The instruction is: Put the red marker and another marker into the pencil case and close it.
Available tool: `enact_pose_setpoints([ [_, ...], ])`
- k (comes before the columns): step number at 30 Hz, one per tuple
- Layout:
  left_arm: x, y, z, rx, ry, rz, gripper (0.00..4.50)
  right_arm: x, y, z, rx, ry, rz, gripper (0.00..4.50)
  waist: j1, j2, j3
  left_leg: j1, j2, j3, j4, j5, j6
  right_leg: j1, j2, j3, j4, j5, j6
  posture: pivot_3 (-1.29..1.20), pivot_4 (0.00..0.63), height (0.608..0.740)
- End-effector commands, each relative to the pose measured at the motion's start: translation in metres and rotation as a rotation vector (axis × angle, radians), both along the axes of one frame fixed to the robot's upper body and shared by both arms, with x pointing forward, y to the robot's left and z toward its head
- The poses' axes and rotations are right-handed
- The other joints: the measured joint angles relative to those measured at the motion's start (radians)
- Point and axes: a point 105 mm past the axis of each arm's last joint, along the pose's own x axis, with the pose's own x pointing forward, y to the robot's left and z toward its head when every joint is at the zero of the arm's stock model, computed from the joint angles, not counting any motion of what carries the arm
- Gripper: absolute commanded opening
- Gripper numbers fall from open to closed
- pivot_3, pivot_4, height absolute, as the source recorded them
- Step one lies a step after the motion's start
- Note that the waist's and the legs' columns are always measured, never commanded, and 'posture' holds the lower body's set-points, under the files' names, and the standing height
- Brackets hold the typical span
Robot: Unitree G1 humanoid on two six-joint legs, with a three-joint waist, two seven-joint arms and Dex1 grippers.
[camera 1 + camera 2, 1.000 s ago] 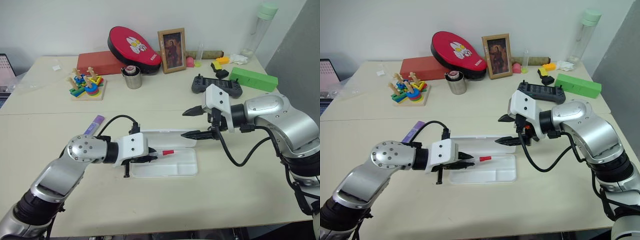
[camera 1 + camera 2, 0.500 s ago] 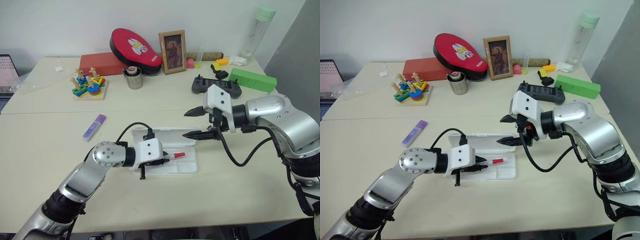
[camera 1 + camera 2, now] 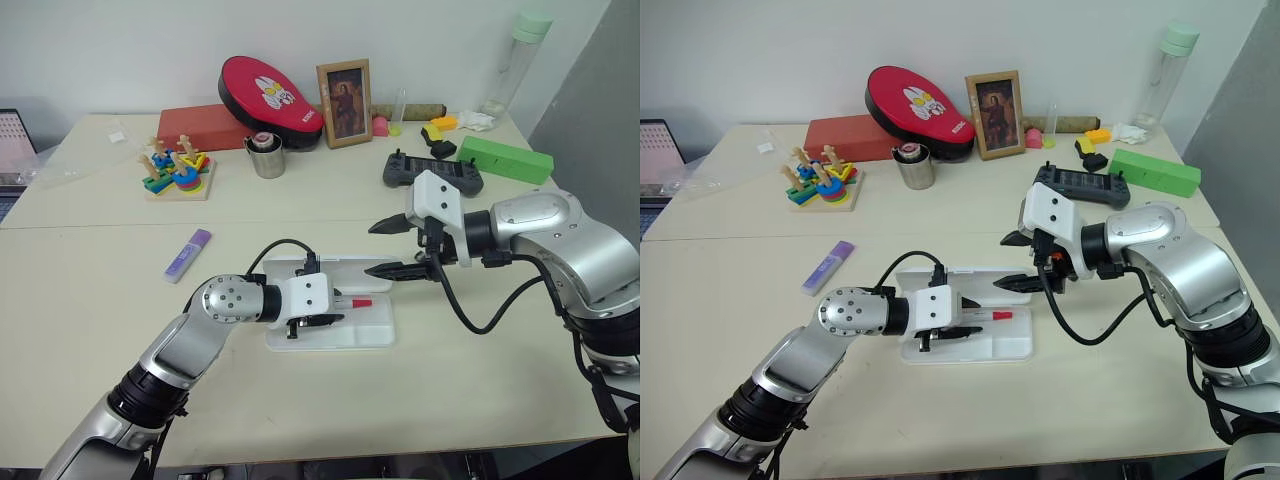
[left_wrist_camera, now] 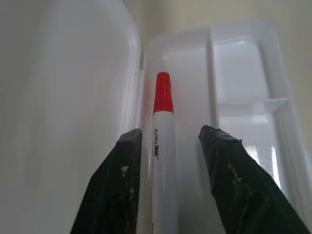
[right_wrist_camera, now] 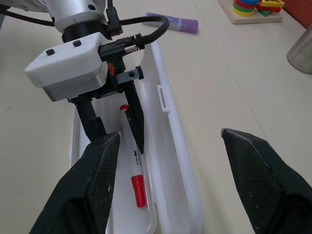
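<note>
The white pencil case [image 3: 375, 328] lies open in the middle of the table, its lid [image 3: 335, 268] folded back on the far side. The red marker [image 3: 350, 301] lies in the tray's long compartment, red cap pointing right. My left gripper [image 3: 335, 310] is low over the tray, open, with one finger on each side of the marker's barrel [image 4: 160, 161]. The purple marker [image 3: 188, 254] lies on the table, well left of the case. My right gripper [image 3: 370, 249] hovers open above the case's right end, holding nothing.
Along the back of the table stand a wooden stacking toy [image 3: 175, 172], a metal cup [image 3: 266, 157], a red pad [image 3: 268, 92], a photo frame [image 3: 344, 102], a black controller [image 3: 432, 170], a green box [image 3: 506, 157] and a bottle [image 3: 518, 60].
My left gripper moved right and down over the tray, then opened and let go of the red marker, which now lies in the case. The right arm stayed put.
</note>
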Motion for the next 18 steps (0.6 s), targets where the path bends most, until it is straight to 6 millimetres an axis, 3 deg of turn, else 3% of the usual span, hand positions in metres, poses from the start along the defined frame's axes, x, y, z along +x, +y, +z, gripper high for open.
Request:
enact_pose_setpoints([
  [1,-0.002,-0.002,0.021,-0.044,-0.041,-0.014,2.95,-0.004,0.000,0.012,0.020,-0.046,0.014,3.46,0.000,0.000,0.000,0.000,0.000,0.000,0.000,0.000,0.000,0.000,0.000,0.000,0.000,0.000,0.000,0.00,0.150,0.740],
  [9,-0.017,0.012,0.052,-0.112,-0.010,0.026,4.49,-0.010,0.001,0.019,0.045,-0.020,0.041,3.46,-0.002,0.000,0.000,0.000,0.000,0.000,0.000,0.000,0.000,0.000,0.000,0.000,0.000,0.000,0.000,0.00,0.150,0.740],
  [14,-0.035,0.038,0.069,-0.162,0.039,0.121,4.49,-0.016,-0.001,0.023,0.041,-0.015,0.071,3.46,-0.004,0.000,0.000,0.000,0.000,0.000,0.000,0.000,0.000,0.000,0.000,0.000,0.000,0.000,0.000,0.00,0.150,0.740],
  [18,-0.035,0.070,0.096,-0.280,0.057,0.302,4.49,-0.022,0.001,0.025,0.047,0.003,0.112,3.46,-0.002,0.000,0.000,0.000,0.001,-0.002,0.000,0.000,0.000,0.000,0.000,-0.001,0.000,0.000,0.000,0.00,0.150,0.740],
])
